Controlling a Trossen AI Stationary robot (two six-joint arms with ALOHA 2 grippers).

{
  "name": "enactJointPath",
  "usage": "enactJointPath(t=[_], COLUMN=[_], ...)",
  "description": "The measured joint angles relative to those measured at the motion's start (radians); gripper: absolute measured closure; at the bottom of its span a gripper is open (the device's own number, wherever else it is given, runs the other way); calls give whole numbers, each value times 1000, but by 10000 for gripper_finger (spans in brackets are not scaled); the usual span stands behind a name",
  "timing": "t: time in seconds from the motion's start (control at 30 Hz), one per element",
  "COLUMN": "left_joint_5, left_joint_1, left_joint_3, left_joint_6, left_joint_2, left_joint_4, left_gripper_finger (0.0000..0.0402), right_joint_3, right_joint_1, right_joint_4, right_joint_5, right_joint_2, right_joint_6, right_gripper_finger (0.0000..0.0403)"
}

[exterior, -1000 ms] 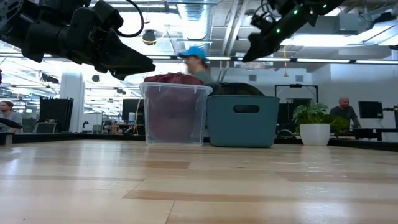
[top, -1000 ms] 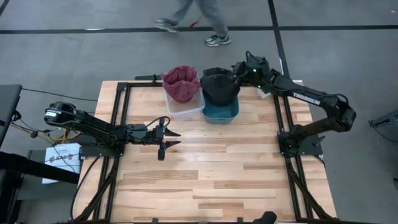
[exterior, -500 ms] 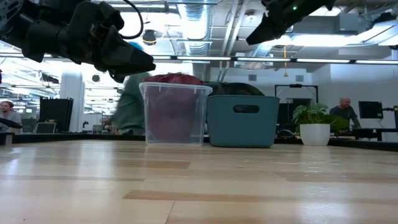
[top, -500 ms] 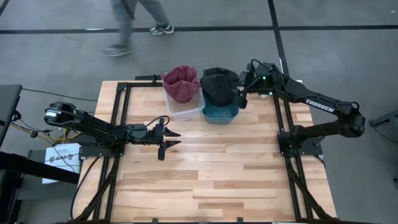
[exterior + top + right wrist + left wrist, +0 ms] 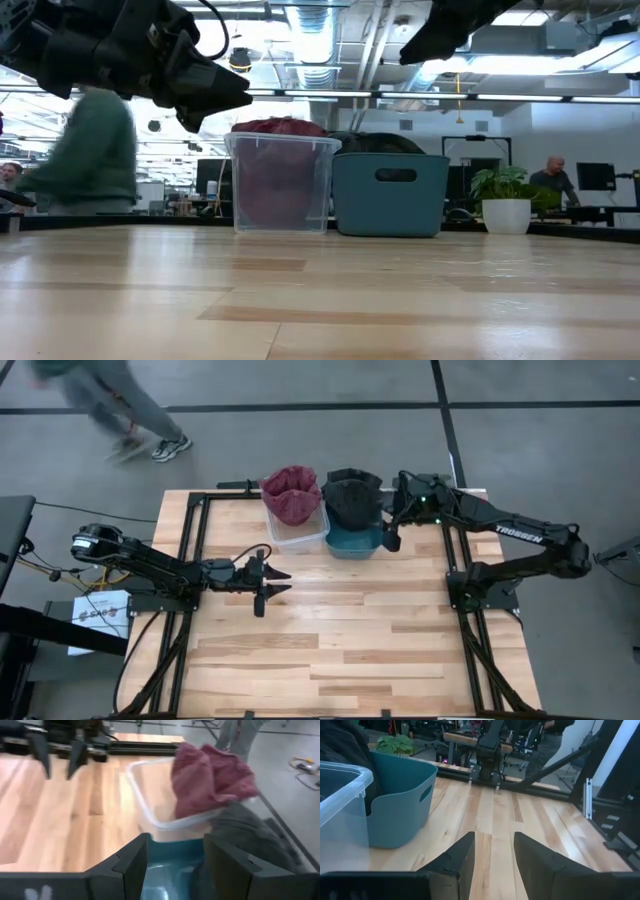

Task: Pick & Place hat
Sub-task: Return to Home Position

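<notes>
While the right gripper (image 5: 388, 536) hangs empty, parted, over the blue bin (image 5: 350, 546), left gripper (image 5: 283, 582) idles parted.

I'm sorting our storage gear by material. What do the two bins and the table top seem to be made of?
The clear bin looks like thin glossy plastic: the red cap shows through its walls. The blue bin looks like thicker matte opaque plastic, with a moulded handle slot. The table looks like pale wood planks, smoothly finished: grain and seams show.
</notes>
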Motion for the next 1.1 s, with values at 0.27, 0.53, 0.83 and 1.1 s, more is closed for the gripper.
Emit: enactJointPath(t=[0.27,0.53,0.83,1.1], left_joint_5=[85,108,105,100], left_joint_1=[-13,-23,-23,-16], left_joint_3=[0,0,0,0], left_joint_6=[-6,23,8,-227], left_joint_2=[-50,-65,-71,-93], left_joint_4=[11,12,17,24], left_gripper_finger=[266,266,266,266], right_joint_3=[-161,-480,-812,-942], right_joint_1=[86,166,397,580], right_joint_4=[127,324,480,389], right_joint_5=[8,11,197,445], right_joint_2=[-91,-361,-734,-942], right_joint_6=[60,160,229,269], right_gripper_finger=[221,220,220,221])
